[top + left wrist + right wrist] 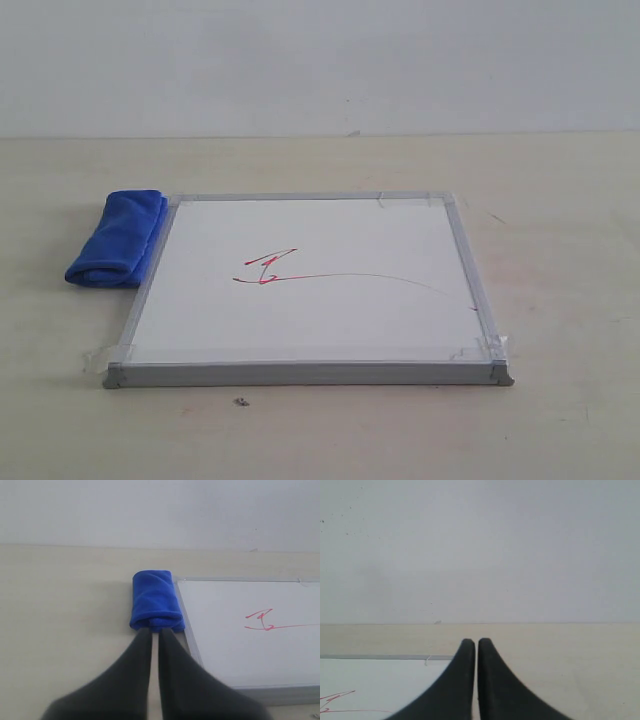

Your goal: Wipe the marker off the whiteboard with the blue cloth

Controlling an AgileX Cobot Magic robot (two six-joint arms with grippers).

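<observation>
The whiteboard (310, 290) lies flat on the table, silver-framed with taped corners. Red marker (265, 270) forms a small scribble near its middle, with a thin curved line running off to the right. The blue cloth (118, 238) lies folded on the table against the board's left edge. Neither gripper shows in the exterior view. In the left wrist view my left gripper (154, 631) is shut and empty, its tips held above the table, well back from the blue cloth (155, 605) and the whiteboard (250, 630). My right gripper (476, 642) is shut and empty high up, in front of the whiteboard (375, 680).
A beige table (560, 200) carries everything, with a plain white wall (320, 60) behind. A small dark speck (241, 402) lies on the table in front of the board.
</observation>
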